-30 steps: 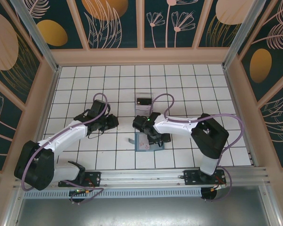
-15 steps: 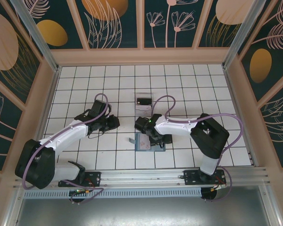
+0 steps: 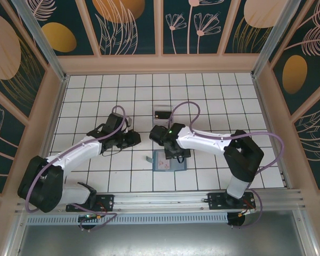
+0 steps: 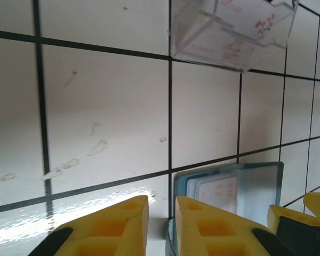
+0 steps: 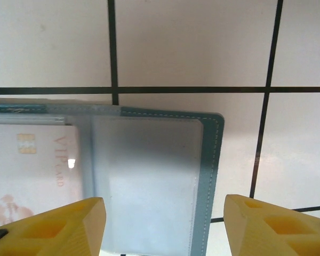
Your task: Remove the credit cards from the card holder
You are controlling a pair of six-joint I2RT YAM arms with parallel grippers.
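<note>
The slate-blue card holder [image 3: 168,161] lies open on the white tiled floor, its small tab pointing left. A whitish credit card [image 5: 32,170] with a chip sits in its left pocket, while the clear right pocket [image 5: 144,181] looks empty. My right gripper [image 5: 165,229] hovers open just above the holder [image 5: 210,176], its fingers straddling that right pocket. My left gripper [image 4: 161,224] is low over the floor at the holder's [image 4: 256,176] left edge. Its yellow fingers [image 4: 117,224] stand a narrow gap apart with nothing between them. A black credit card [image 3: 162,113] rests in the clear box.
The clear plastic box [image 3: 162,114] stands one tile behind the holder, and it appears at the top of the left wrist view [image 4: 234,32]. The two wrists [image 3: 159,134] are close together over the middle tiles. Wooden walls fence the floor on three sides.
My left gripper has slid right toward the holder. The right wrist has drawn back and left a little above the holder, its jaws slightly narrower.
</note>
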